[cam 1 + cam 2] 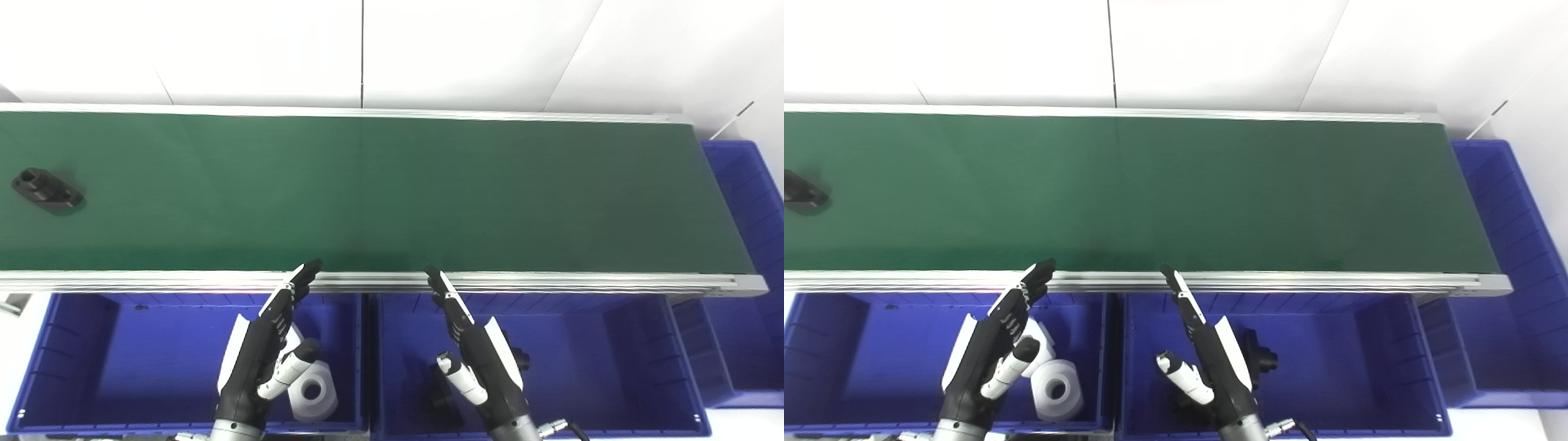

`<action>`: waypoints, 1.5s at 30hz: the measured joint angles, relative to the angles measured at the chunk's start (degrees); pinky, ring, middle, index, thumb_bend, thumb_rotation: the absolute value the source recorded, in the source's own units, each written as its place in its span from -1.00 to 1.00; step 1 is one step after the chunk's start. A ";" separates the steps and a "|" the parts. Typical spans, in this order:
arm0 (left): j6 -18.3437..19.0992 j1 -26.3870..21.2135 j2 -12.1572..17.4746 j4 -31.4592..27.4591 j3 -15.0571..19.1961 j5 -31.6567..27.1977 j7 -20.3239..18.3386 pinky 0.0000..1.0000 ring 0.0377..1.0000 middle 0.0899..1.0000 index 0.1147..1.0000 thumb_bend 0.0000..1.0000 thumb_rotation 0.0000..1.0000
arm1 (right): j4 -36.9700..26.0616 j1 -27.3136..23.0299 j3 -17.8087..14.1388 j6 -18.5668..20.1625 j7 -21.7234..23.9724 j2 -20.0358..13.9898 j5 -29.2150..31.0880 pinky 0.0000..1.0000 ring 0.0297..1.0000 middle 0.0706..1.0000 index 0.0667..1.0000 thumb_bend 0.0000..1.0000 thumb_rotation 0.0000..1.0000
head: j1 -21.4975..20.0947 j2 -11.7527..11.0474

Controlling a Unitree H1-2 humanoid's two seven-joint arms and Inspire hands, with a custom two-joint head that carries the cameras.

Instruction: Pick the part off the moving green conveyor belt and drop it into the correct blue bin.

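Note:
A black part [48, 189] with holes in it lies on the green conveyor belt [392, 190] at the far left; in the right eye view the picture's left edge cuts it off. My left hand [263, 352] hovers open over the left blue bin [79, 367], fingers stretched toward the belt's near rail. Over the middle blue bin [612, 361] my right hand [478, 352] is open too, fingers straight. Both hands hold nothing and are far from the part.
White parts [313, 392] lie in the left bin under my left hand. Black parts [1258, 358] lie in the middle bin by my right hand. A third blue bin [750, 202] stands at the belt's right end. An aluminium rail [551, 283] edges the belt.

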 measured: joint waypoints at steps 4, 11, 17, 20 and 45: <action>0.15 0.00 0.00 0.07 0.00 -0.30 -0.01 0.88 0.86 0.81 0.74 0.57 0.66 | 0.00 -0.25 0.02 0.01 0.10 0.00 0.31 0.98 1.00 1.00 0.97 0.77 0.94 | -0.09 -0.09; 0.15 0.00 -0.02 0.12 0.01 -0.12 0.00 0.86 0.85 0.80 0.73 0.55 0.66 | 0.00 -0.47 0.04 0.02 0.23 -0.01 0.43 0.98 1.00 1.00 0.97 0.77 0.93 | 0.00 -0.09; 0.21 0.01 -0.03 0.04 -0.03 -0.09 0.00 0.84 0.84 0.79 0.72 0.53 0.65 | 0.01 -0.46 0.08 0.02 0.27 -0.01 0.46 0.97 1.00 1.00 0.97 0.78 0.92 | -0.09 0.00; 0.20 0.01 -0.05 0.04 -0.02 -0.11 0.00 0.83 0.84 0.79 0.73 0.52 0.65 | 0.01 -0.45 0.17 0.03 0.28 -0.01 0.53 0.97 1.00 1.00 0.97 0.78 0.92 | -0.18 0.18; 1.47 0.07 0.14 -0.86 -0.26 -0.31 -0.08 0.84 0.85 0.80 0.74 0.55 0.66 | 0.01 -0.42 0.30 0.28 0.32 -0.02 0.69 0.97 1.00 1.00 0.97 0.78 0.90 | -0.35 0.00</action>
